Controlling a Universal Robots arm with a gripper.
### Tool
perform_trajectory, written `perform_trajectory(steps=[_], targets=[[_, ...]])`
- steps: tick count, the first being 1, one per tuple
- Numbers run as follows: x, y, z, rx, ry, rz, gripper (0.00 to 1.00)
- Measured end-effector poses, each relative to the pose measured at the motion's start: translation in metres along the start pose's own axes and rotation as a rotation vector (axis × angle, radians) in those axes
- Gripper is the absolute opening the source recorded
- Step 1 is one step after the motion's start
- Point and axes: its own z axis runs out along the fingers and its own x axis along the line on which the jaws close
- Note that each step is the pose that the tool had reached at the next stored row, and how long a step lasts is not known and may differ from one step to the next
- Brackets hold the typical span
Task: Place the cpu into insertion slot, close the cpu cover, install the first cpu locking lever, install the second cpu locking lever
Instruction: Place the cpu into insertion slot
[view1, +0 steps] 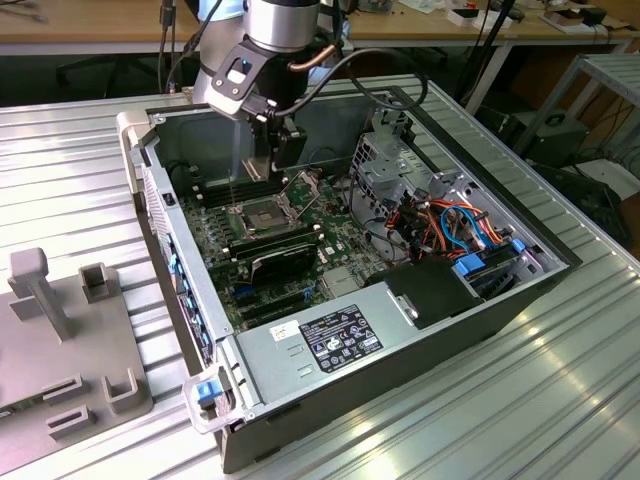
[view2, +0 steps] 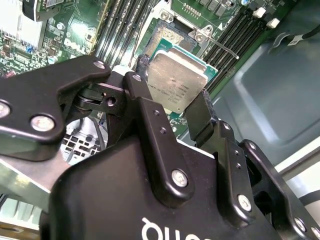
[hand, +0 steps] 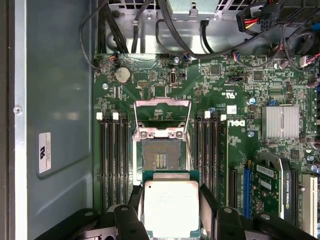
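Two fingers (hand: 207, 199) of the gripper (hand: 171, 202) clamp the cpu (hand: 171, 209) by two opposite sides. It hangs above the board (hand: 240, 150), near the open slot (hand: 161, 154) and not in it. The cover (hand: 162, 103) stands raised.

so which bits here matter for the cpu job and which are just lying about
job: cpu, gripped by the tool; insertion slot, empty; cpu cover, open
lying about: memory slots; heatsink; grey fixture

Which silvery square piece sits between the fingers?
The chip, a solid plate with no opening. The cover is a hollow frame, raised at the edge of the socket.
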Motion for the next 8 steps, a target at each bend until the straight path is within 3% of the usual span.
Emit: perform_trajectory(steps=[2, 5, 8], targets=[[0.0002, 0.0001, 0.0007, 0.0003, -0.0004, 0.020, 0.55], [0.0002, -0.0001, 0.0019, 0.0022, -0.0028, 0.087, 0.55], [0.0002, -0.0001, 0.0020, 0.0023, -0.0029, 0.090, 0.55]])
